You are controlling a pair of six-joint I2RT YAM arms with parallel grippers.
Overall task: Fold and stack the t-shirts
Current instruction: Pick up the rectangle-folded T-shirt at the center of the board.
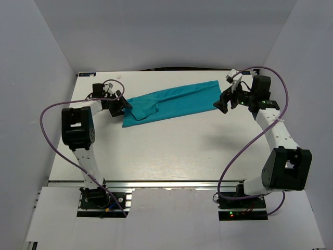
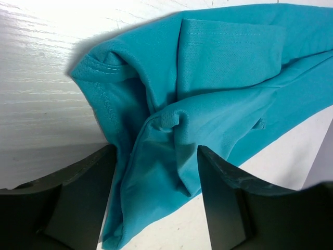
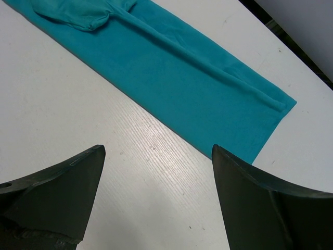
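The teal t-shirt (image 1: 177,101) lies folded into a long narrow band across the far half of the white table (image 1: 166,156). Its left end is bunched, with a sleeve and hem showing (image 2: 223,67). My left gripper (image 1: 125,105) is at that bunched end. Its jaws stand apart around a fold of the fabric (image 2: 153,151), without pinching it. My right gripper (image 1: 221,104) hovers open just off the band's right end. Only bare table lies between its fingers (image 3: 158,148), and the shirt's corner (image 3: 182,78) is just beyond them.
Purple cables loop from both arms over the table's sides. Grey walls enclose the table on the left, right and back. The table's far edge (image 3: 281,36) runs close behind the shirt's right end.
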